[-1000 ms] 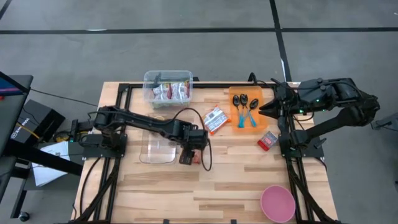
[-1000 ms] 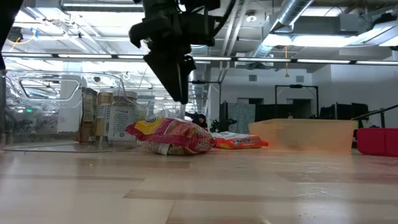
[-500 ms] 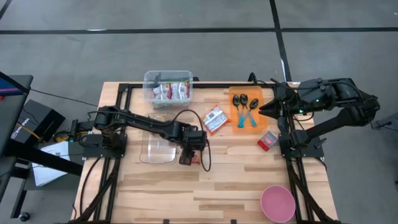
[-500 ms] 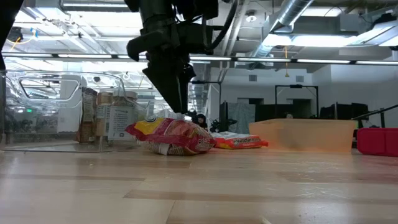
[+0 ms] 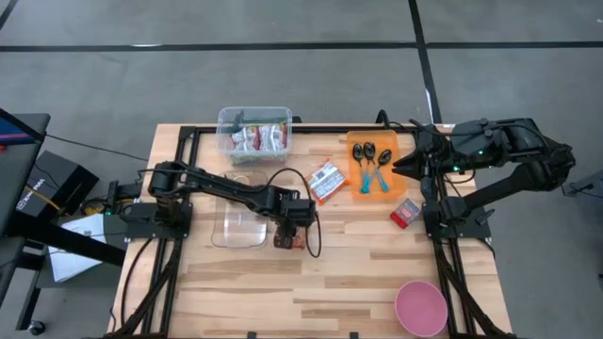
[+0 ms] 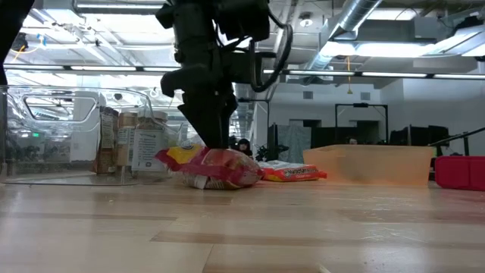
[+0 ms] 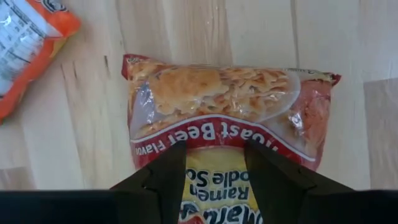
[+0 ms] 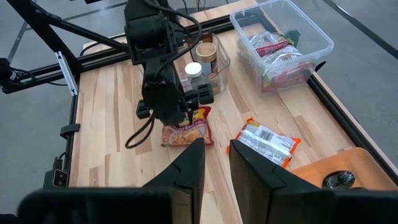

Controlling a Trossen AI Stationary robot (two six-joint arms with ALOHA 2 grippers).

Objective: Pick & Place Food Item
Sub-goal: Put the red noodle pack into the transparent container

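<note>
1. Ramen packet (image 7: 224, 121) lies flat on the wooden table (image 5: 358, 282), near centre.
2. Left gripper (image 7: 214, 165) sits on the packet, fingers (image 7: 168, 171) apart, straddling its yellow end.
3. Orange snack packet (image 5: 326, 179) lies at 1 o'clock from the ramen, apart from it.
4. Right gripper (image 8: 214, 158) waits near the orange tray (image 5: 356, 188), fingers slightly apart, empty.

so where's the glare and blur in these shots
Left wrist view: sheen on the ramen pack wrapper; the fingers are dark and soft. Low view: bright ceiling lights backlight the left gripper into a silhouette, and the orange tray looks hazy. High view: even light, faint shadows.
</note>
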